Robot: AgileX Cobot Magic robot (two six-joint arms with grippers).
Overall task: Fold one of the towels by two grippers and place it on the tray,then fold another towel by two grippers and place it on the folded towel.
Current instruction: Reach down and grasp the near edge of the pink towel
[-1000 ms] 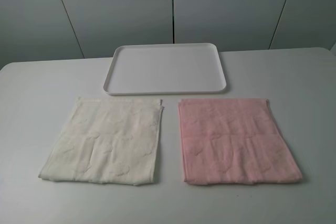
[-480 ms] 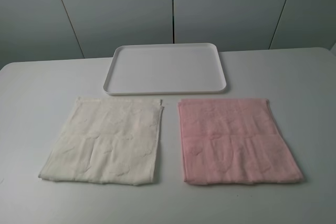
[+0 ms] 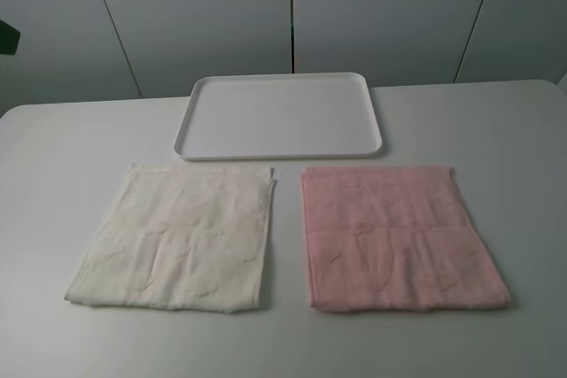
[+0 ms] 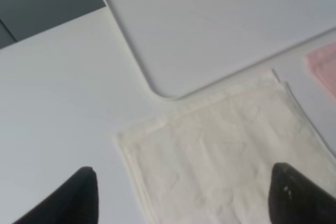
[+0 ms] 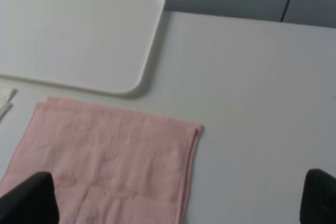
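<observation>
The pink towel (image 3: 399,236) lies flat at the front right of the table, the cream-white towel (image 3: 177,236) flat at the front left. Behind them sits the white tray (image 3: 279,121) with nothing on it. My left gripper (image 4: 184,195) hovers open high up, facing the cream-white towel (image 4: 226,150), its fingertips (image 4: 79,198) spread wide, with the tray (image 4: 220,19) beyond. My right gripper (image 5: 176,198) hovers open high up, facing the pink towel's far right corner. Neither holds anything. In the exterior high view no claws show.
A dark bit of arm (image 3: 7,37) shows at the left edge of the exterior high view. The white table (image 3: 496,130) extends beyond both towels, and grey wall panels (image 3: 292,15) stand behind it.
A dark bit of arm has come into the exterior high view at its left edge. Towels and tray have not moved.
</observation>
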